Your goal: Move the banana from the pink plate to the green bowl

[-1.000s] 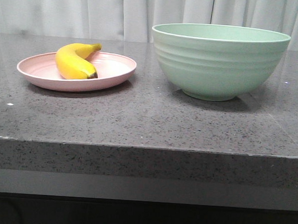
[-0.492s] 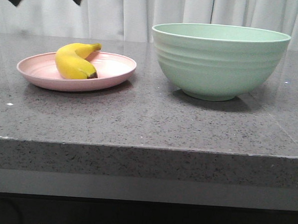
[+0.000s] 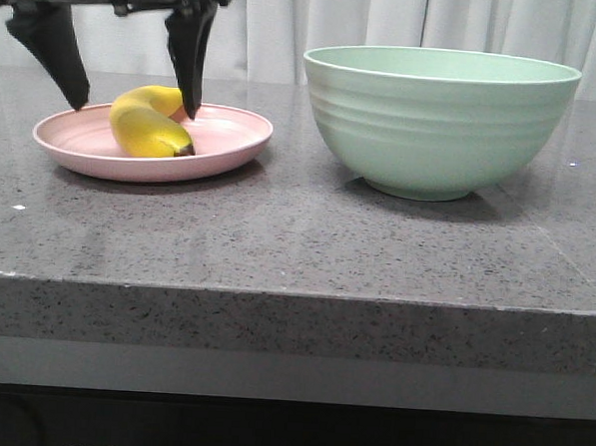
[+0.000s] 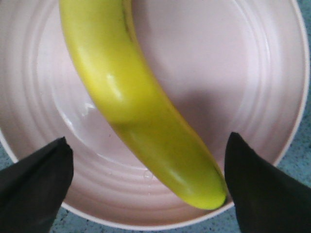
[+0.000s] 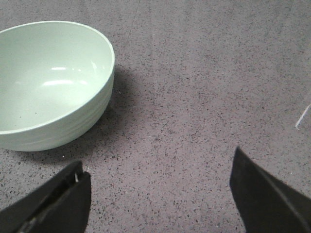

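A yellow banana [image 3: 148,123] lies on the pink plate [image 3: 227,139] at the left of the counter. It fills the left wrist view [image 4: 136,107] on the plate [image 4: 233,73]. My left gripper [image 3: 134,105] is open, its two black fingers straddling the banana just above the plate, one finger [image 3: 190,53] on each side. The mint-green bowl [image 3: 438,120] stands empty at the right and also shows in the right wrist view [image 5: 48,82]. My right gripper [image 5: 155,194] is open over bare counter beside the bowl; it is out of the front view.
The grey speckled counter [image 3: 297,243] has its front edge near the camera. A white curtain hangs behind. A gap of counter separates plate and bowl.
My left gripper has come down from the top of the front view to the plate, its open fingers now on both sides of the banana. Banana, plate and bowl have not moved.
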Robot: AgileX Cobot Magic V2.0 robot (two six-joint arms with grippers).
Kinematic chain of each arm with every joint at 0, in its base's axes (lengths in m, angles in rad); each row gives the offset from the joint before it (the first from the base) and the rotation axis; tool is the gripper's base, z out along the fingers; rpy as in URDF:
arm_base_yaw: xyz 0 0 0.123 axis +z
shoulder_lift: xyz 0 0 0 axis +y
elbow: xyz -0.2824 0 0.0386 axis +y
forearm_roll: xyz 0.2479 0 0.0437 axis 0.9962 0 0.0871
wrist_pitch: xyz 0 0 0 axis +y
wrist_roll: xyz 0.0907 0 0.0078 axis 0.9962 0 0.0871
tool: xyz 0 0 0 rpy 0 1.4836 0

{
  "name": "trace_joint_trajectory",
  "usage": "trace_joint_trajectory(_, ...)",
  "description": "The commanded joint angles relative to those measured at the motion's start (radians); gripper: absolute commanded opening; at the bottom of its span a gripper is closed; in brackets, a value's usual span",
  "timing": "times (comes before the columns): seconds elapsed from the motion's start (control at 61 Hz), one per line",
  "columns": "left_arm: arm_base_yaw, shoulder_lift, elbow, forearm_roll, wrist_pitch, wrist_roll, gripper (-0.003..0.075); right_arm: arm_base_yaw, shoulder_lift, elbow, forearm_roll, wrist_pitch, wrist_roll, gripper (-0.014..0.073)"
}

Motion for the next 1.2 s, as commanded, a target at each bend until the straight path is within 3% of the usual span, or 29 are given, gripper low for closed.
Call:
trace_joint_trajectory(0.0,-0.009,-0.026,-0.035,0.042,-0.01,-0.049,0.062,-0.006,0.008,-0.024,-0.008,-0.079,-0.009,0.0602)
trace_joint_trajectory(0.623,-0.009,0.031,-0.035,0.034,-0.085,-0.08,0.0611,-0.006,0.008,-0.024,-0.008,-0.078,-0.009,0.0602)
trace_joint_trajectory(0.984,-0.009,0.031,-0.053,0.001,-0.063,-0.08,0.0326,-0.006,0.008,-0.024,-0.008,-0.082,-0.009,0.0602)
trace_joint_trajectory(1.18,-0.009,0.031,-0.126,0.002,0.006,-0.056,0.023,-0.006,0.008,-0.024,-0.008,-0.086,-0.009,0.0602)
